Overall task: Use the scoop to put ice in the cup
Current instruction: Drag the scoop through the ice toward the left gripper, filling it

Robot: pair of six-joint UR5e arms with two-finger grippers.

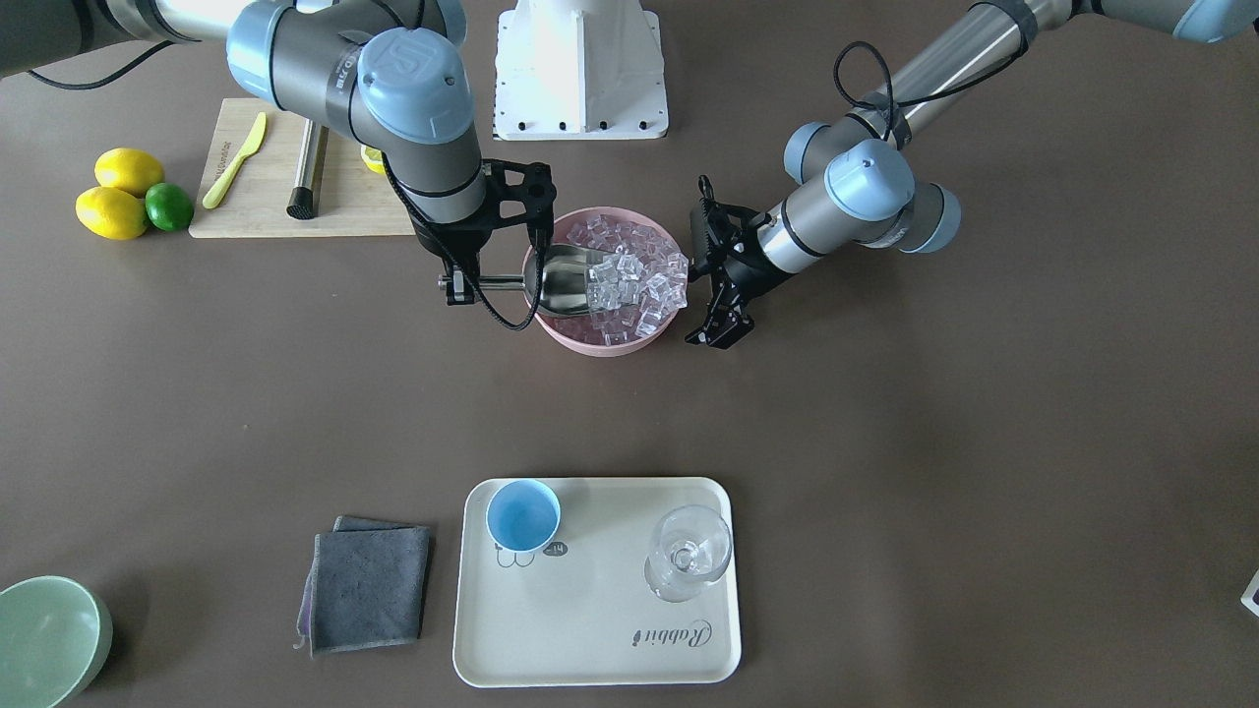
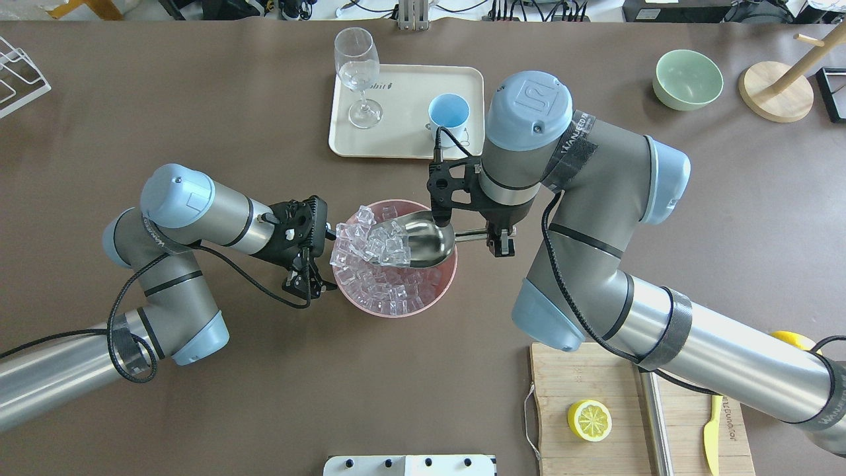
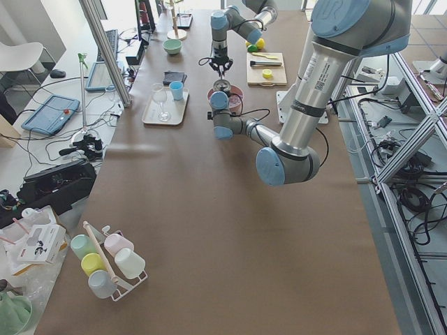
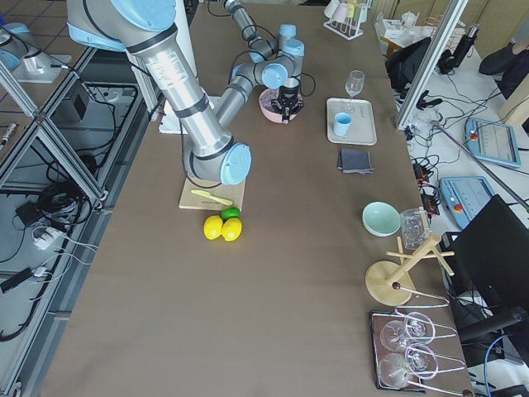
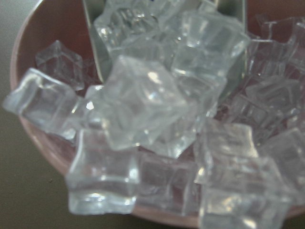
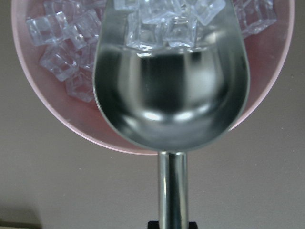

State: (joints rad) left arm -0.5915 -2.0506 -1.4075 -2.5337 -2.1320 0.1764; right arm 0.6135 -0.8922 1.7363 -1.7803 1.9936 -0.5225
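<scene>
The steel scoop (image 2: 423,243) lies in a pink bowl (image 2: 391,311) full of ice (image 2: 370,264), its mouth pushed into the cubes. Several cubes sit in the front of the scoop's trough (image 6: 171,95). My right gripper (image 2: 500,241) is shut on the scoop's rod handle (image 6: 172,191) at the bowl's rim. My left gripper (image 2: 305,285) hangs open and empty just outside the bowl's other side. Its wrist view shows ice, the scoop's mouth and the bowl's rim close up. The light-blue cup (image 2: 448,111) stands empty and upright on a cream tray (image 2: 396,142) beyond the bowl.
A clear stemmed glass (image 2: 357,66) stands on the same tray. A pale green bowl (image 2: 687,79) is at the far right. A cutting board (image 2: 595,377) with a lemon half, steel cylinder and yellow knife is near my right arm. A grey cloth (image 1: 369,585) lies beside the tray.
</scene>
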